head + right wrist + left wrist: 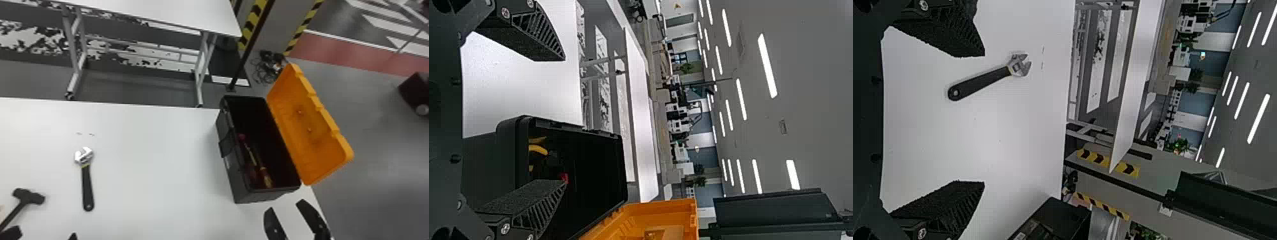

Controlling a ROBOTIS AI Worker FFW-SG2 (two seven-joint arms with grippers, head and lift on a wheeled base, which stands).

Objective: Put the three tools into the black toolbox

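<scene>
Farthest left, one hammer [29, 196] lies on the one near white table [143, 178], its head ahead of the left gripper's [44, 234] spread, empty jaws and its handle running back towards the left-hand finger; a descent there could clip that handle and spin the heavy head aside. One adjustable wrench [87, 186] lies beyond the same jaws, nearer their right-hand side in the head view; if they closed off-centre, its slim handle could slip or swivel, the metal end pulling it down. Farther right, one black toolbox [230, 166] stands open just ahead of the right gripper's [286, 205] jaws, also parted and holding nothing; a careless forward move could bump its near wall and shove it. Inside lie red and yellow tool parts [267, 178], probably the third tool, though I cannot count them surely; a hammer dropped across them might jam or stick up. Rightmost, one orange lid [308, 127] leans open ahead of those right jaws and past the table edge; a knock could swing it shut.
</scene>
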